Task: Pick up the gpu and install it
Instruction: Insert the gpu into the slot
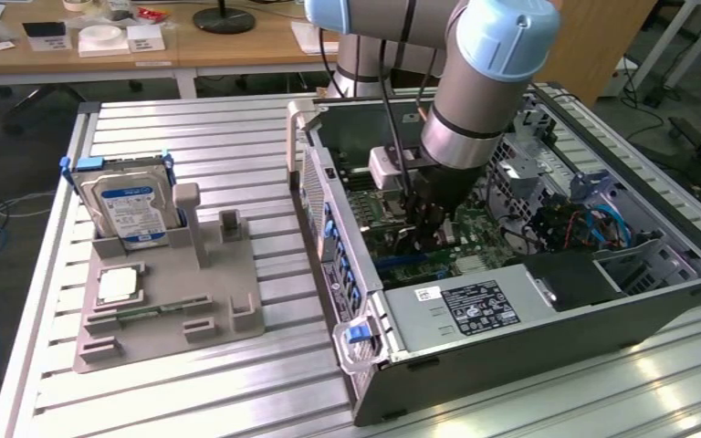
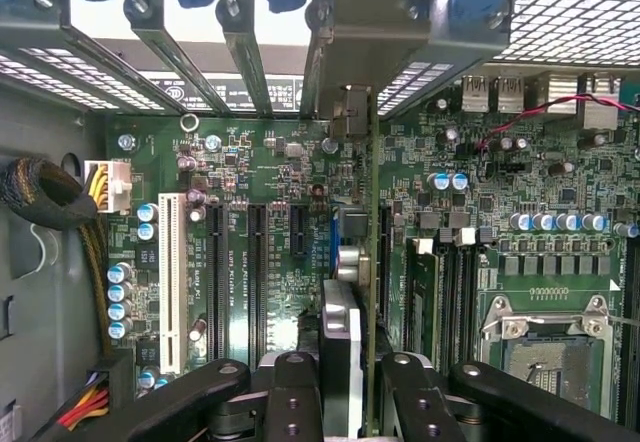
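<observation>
The tool (image 2: 348, 387) was clamped on the thin, dark greyish gpu card (image 2: 342, 332) above the green motherboard (image 2: 250, 162); you wanted it upright, edge parallel to the long black slots (image 2: 255, 272).

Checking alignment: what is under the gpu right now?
The green motherboard and its expansion slots lie under the gpu; what sits directly beneath the card's edge is covered.

The motherboard (image 2: 250, 192) is green, dotted with blue-topped capacitors (image 2: 148, 212), and the gpu (image 2: 373, 252) shows a green edge against it. The gripper (image 2: 355, 377) is black; the hard drive (image 1: 131, 208) carries a blue-and-white label.
</observation>
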{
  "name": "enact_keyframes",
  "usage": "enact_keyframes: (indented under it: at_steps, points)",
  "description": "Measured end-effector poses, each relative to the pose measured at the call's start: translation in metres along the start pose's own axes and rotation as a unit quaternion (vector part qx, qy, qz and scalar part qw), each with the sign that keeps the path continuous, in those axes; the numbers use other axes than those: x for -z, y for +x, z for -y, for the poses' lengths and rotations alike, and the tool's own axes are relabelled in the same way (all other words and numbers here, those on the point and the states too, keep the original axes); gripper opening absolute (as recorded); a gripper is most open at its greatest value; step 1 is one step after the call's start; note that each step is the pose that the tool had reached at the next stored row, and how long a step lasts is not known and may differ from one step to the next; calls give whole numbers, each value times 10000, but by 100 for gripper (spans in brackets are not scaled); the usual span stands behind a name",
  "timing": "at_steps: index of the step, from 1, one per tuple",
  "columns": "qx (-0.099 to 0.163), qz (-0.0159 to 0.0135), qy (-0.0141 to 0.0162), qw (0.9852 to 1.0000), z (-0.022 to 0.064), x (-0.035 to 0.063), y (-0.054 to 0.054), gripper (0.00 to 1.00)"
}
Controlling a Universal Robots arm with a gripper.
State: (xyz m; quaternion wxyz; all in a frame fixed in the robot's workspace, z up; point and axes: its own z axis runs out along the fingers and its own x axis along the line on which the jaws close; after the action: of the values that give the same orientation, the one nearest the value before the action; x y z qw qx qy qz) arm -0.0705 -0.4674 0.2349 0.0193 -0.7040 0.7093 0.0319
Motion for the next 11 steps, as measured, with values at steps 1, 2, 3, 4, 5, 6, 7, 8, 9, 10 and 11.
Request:
enact_keyframes:
  at_steps: [1, 2, 3, 4, 5, 6, 7, 8, 9, 10, 11]
  points:
    - [0, 0, 0, 10000, -1, 0, 0, 28]
    - [0, 0, 0, 10000, -4, -1, 0, 28]
    - [0, 0, 1, 10000, -8, -2, 0, 28]
    - [0, -1, 1, 10000, -11, -3, 0, 28]
    - [0, 0, 0, 10000, -13, -3, 0, 28]
    - [1, 0, 0, 10000, -15, -4, 1, 28]
    - [1, 0, 0, 10000, -17, -4, 1, 28]
    - [0, 0, 0, 10000, -19, -5, 1, 28]
    - [0, 0, 0, 10000, -22, -5, 1, 28]
    - [0, 0, 0, 10000, -23, -6, 1, 28]
    - [1, -1, 0, 10000, -24, -6, 1, 28]
